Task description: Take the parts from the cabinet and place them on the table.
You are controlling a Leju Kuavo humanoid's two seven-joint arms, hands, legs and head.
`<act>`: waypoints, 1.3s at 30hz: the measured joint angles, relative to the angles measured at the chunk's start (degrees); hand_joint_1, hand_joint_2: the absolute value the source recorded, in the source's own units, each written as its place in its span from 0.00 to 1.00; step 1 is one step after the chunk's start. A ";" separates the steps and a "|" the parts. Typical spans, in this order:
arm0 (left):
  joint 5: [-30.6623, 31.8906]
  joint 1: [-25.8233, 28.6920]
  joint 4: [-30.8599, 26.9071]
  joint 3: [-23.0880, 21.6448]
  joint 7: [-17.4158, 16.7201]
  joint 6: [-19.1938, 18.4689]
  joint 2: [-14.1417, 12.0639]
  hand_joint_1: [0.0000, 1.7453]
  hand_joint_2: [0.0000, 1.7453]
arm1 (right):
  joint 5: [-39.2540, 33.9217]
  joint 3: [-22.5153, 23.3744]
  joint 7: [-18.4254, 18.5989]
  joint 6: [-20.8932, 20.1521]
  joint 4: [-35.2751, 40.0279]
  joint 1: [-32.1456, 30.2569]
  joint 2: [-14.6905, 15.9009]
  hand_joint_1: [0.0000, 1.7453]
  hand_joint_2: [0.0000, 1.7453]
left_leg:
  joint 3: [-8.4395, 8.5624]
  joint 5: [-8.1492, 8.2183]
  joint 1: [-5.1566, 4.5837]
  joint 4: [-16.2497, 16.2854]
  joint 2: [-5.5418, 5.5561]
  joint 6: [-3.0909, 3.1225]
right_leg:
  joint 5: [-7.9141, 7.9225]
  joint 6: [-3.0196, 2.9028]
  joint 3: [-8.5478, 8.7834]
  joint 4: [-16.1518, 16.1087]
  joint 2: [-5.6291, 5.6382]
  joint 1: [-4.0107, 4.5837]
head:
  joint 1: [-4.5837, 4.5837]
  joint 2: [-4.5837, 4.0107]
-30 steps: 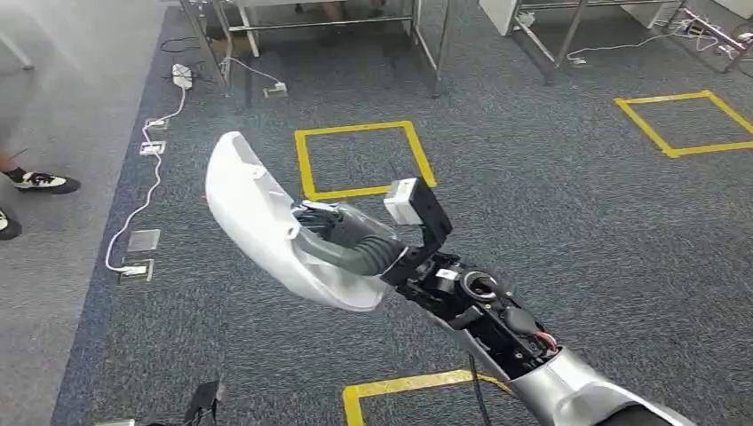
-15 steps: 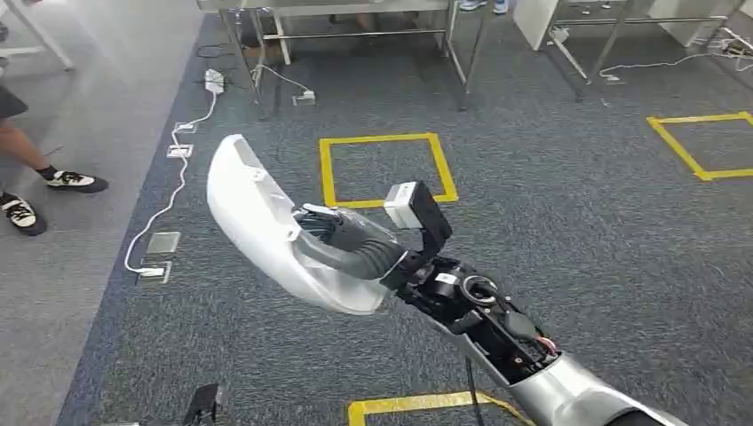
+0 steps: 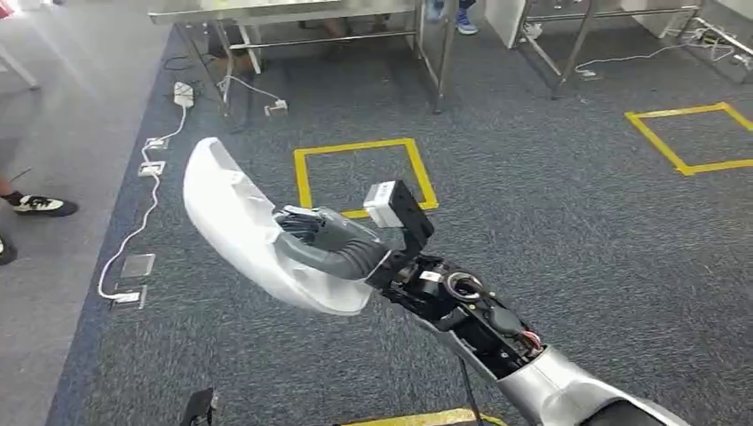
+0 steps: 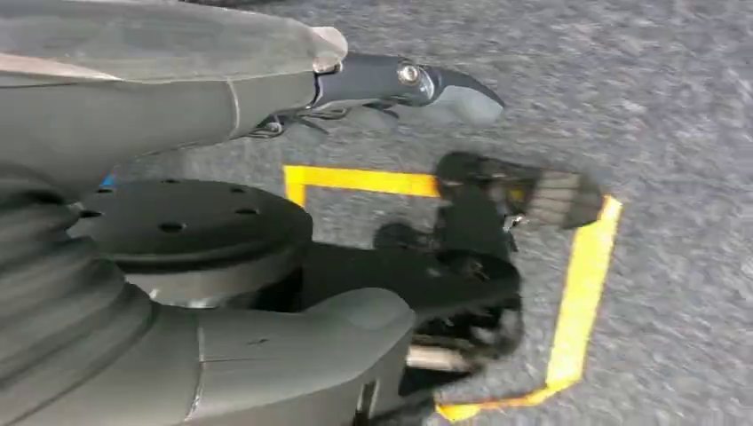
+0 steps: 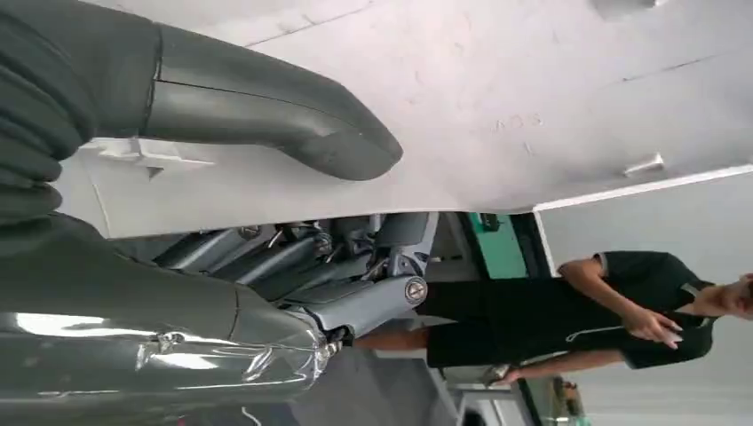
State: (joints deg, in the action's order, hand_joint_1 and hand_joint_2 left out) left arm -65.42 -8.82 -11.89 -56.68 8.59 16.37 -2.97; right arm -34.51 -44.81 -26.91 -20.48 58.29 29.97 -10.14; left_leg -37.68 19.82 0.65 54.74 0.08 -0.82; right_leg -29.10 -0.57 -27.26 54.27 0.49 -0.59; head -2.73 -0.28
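Observation:
A large white curved shell part [image 3: 226, 222] hangs over the carpet in the head view, left of centre. My right hand [image 3: 327, 240] grips it from its hollow side, with the silver right arm reaching in from the lower right. In the right wrist view the thick grey thumb [image 5: 275, 111] presses on the white part [image 5: 515, 98] and the lighter fingers [image 5: 293, 262] curl under its edge. My left hand [image 4: 178, 98] hangs over the floor, fingers straight and apart, holding nothing.
A metal-framed table [image 3: 293, 13] stands at the far edge, with a second frame [image 3: 568, 44] to its right. Yellow tape squares [image 3: 360, 177] [image 3: 684, 133] mark the carpet. Cables and floor sockets [image 3: 142, 222] run along the left. A person's shoe [image 3: 40, 206] is at far left.
The whole picture has shifted as the camera moved; the table frames now stand a little lower. My right hand keeps the same grip on the white part.

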 joint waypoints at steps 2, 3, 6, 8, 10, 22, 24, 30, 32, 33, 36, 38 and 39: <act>-0.02 -0.08 0.00 0.00 0.00 0.00 -0.04 0.00 1.00 | 0.00 -0.07 0.02 0.00 -0.11 0.10 -0.07 1.00 1.00 | 0.41 0.79 -0.55 -0.37 0.33 -0.30 | -1.12 0.85 1.30 -0.30 0.24 0.25 | 0.09 0.00; 0.00 -0.08 0.00 -0.02 0.00 0.00 -0.02 0.00 1.00 | 0.00 -0.07 0.02 0.02 -0.13 0.09 -0.09 1.00 1.00 | 0.57 0.69 -0.49 -0.73 0.40 0.11 | -0.70 1.18 1.93 -0.24 0.30 0.22 | 0.02 0.00; -0.02 -0.03 0.00 -0.02 0.00 -0.02 -0.07 0.00 1.00 | 0.00 -0.11 -0.04 -0.02 -0.13 0.20 -0.13 1.00 1.00 | 2.93 1.66 -0.16 -1.33 0.56 1.16 | -0.33 1.86 0.26 4.01 0.07 0.19 | 0.63 0.00; -0.02 -0.07 0.00 -0.02 0.00 0.00 -0.11 0.00 1.00 | 0.00 -0.11 -0.11 0.00 -0.15 0.24 -0.13 1.00 1.00 | 4.17 2.81 -0.25 -1.33 0.56 1.71 | -1.61 2.06 -5.53 13.42 -0.03 0.08 | 1.18 0.00; -0.02 -0.01 0.00 -0.02 0.00 0.00 -0.09 0.00 1.00 | 0.00 -0.11 -0.09 0.00 -0.24 -0.09 -0.11 1.00 1.00 | 5.59 4.13 -0.34 -1.33 0.67 1.82 | -6.75 2.35 -10.28 18.61 -0.03 0.12 | 1.49 0.00; -0.17 -0.37 0.00 -0.02 -0.02 -0.20 0.28 0.00 1.00 | -0.02 -0.20 -0.17 -0.09 -0.50 0.40 -0.20 1.00 1.00 | 7.34 7.79 -0.29 6.53 0.82 -0.56 | 7.45 -0.79 -6.42 -0.75 0.19 0.50 | 1.99 0.00; -0.22 -0.40 0.00 -0.02 -0.02 -0.31 0.28 0.00 1.00 | -0.02 -0.26 -0.11 -0.09 -0.57 0.27 -0.20 1.00 1.00 | 1.47 10.56 0.12 14.47 0.65 -1.42 | 6.34 -0.88 -5.32 -0.82 0.12 0.47 | 1.51 0.00; -0.44 -0.04 0.00 -0.02 0.00 -0.35 -0.04 0.00 1.00 | -0.02 -0.26 0.00 -0.07 -0.66 0.20 -0.22 1.00 1.00 | -0.04 4.20 0.81 2.87 0.10 -2.09 | 2.04 0.24 -0.08 -0.83 0.28 -0.15 | 0.52 0.00; -0.46 -0.03 0.00 -0.04 0.00 -0.35 0.00 0.00 1.00 | -0.02 -0.28 0.02 -0.04 -0.68 0.22 -0.22 1.00 1.00 | 0.60 0.45 0.52 -0.73 -0.59 -1.44 | 0.74 1.05 0.42 -0.61 0.50 0.21 | 0.02 0.00; -0.46 -0.12 0.00 -0.04 0.02 -0.35 -0.02 0.00 1.00 | 0.00 -0.33 0.09 0.07 -0.66 0.30 -0.22 1.00 1.00 | 0.64 0.10 0.30 -0.59 -0.28 -0.90 | 0.10 1.50 0.84 -0.96 0.39 0.16 | 0.55 0.00; -0.52 -0.18 0.00 -0.04 0.02 -0.35 0.11 0.00 1.00 | 0.00 -0.37 0.02 0.11 -0.46 0.46 -0.33 1.00 1.00 | 1.89 1.12 0.51 -0.82 -0.21 0.66 | -0.09 2.42 0.83 0.21 0.30 -0.23 | 1.09 0.00; -0.52 -0.20 0.00 -0.04 0.07 -0.35 0.04 0.00 1.00 | 0.00 -0.42 -0.07 0.07 -0.44 0.52 -0.33 1.00 1.00 | 2.84 2.00 0.29 -0.83 -0.08 1.39 | -1.71 2.57 -2.68 8.02 -0.03 -0.19 | 1.68 0.00; -0.55 -0.20 0.00 -0.04 0.07 -0.35 0.02 0.00 1.00 | 0.00 -0.42 0.00 0.11 -0.44 0.39 -0.31 1.00 1.00 | 3.36 2.49 0.15 -0.83 -0.09 1.59 | -3.51 2.64 -5.56 12.88 -0.07 -0.17 | 1.75 0.00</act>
State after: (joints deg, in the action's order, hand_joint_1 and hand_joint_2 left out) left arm -65.96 -9.02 -11.89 -56.72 8.66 16.02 -2.95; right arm -34.51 -45.22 -26.91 -20.37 57.86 30.36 -10.45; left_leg -34.32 22.31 0.80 53.91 -0.01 0.77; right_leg -32.61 2.06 -32.82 67.15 0.42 -0.77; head -0.98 -0.28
